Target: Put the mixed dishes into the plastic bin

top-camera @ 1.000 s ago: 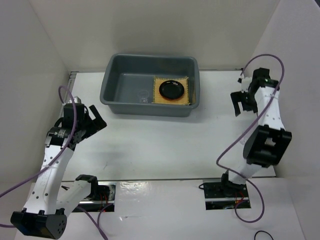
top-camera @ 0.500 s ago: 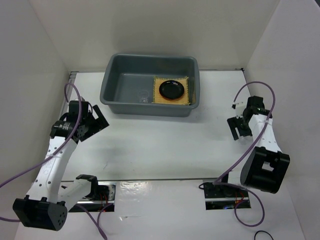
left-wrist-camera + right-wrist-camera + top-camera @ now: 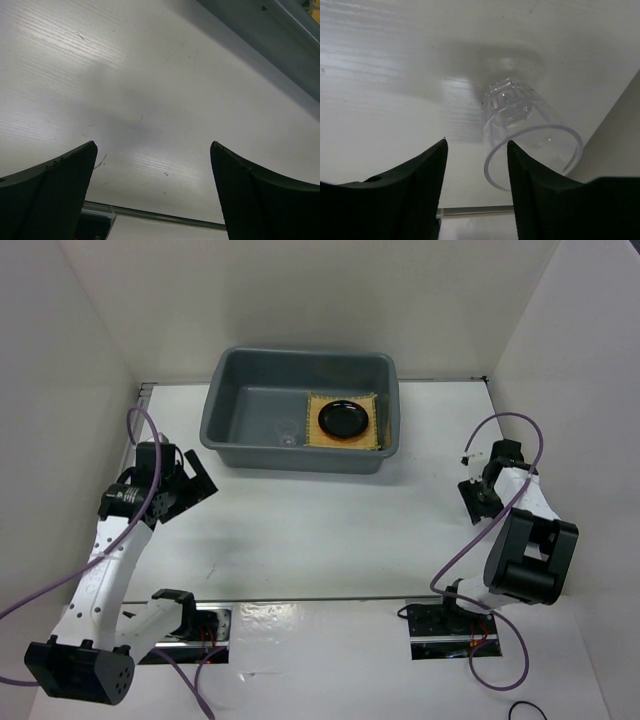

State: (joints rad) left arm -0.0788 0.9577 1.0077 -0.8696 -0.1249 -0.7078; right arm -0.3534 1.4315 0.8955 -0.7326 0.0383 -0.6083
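Observation:
The grey plastic bin stands at the back centre. Inside it the tan bamboo mat lies on the right, with the black plate on top. The orange plate is not in view. A clear glass cup stands upright on the table in the right wrist view, close in front of my right gripper, mostly ahead of its right finger. That gripper is open, low by the right wall. My left gripper is open and empty over bare table.
A faint clear shape sits on the bin floor left of the mat. The bin's outer wall shows at the upper right of the left wrist view. White walls enclose the table on the left, back and right.
My right arm has drawn back from the back right and dropped low beside the right wall. My left gripper has barely moved. The bin's contents are unchanged.

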